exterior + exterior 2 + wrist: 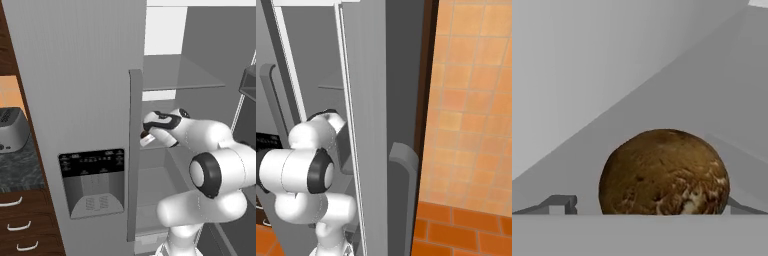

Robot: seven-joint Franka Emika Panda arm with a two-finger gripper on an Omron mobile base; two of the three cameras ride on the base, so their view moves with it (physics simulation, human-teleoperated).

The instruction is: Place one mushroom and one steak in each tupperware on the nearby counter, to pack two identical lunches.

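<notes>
A round brown mushroom [664, 172] lies on a grey fridge shelf [582, 165], close in front of the hand camera. My gripper [647, 207] is open, its two dark fingertips [561, 204] spread to either side of the mushroom with a gap on the left. From the left base view, the gripper [145, 135] reaches into the open fridge behind the door edge, a brown speck of mushroom [143, 134] at its tip. The counter [17, 170] lies at the far left. Steak and tupperware are out of view.
The closed grey fridge door with its dispenser panel [92, 182] stands just left of the arm. A glass shelf [180, 75] sits above the hand. A grey appliance [11, 130] stands on the counter over brown drawers [20, 225]. An orange tiled wall [471, 100] is at right.
</notes>
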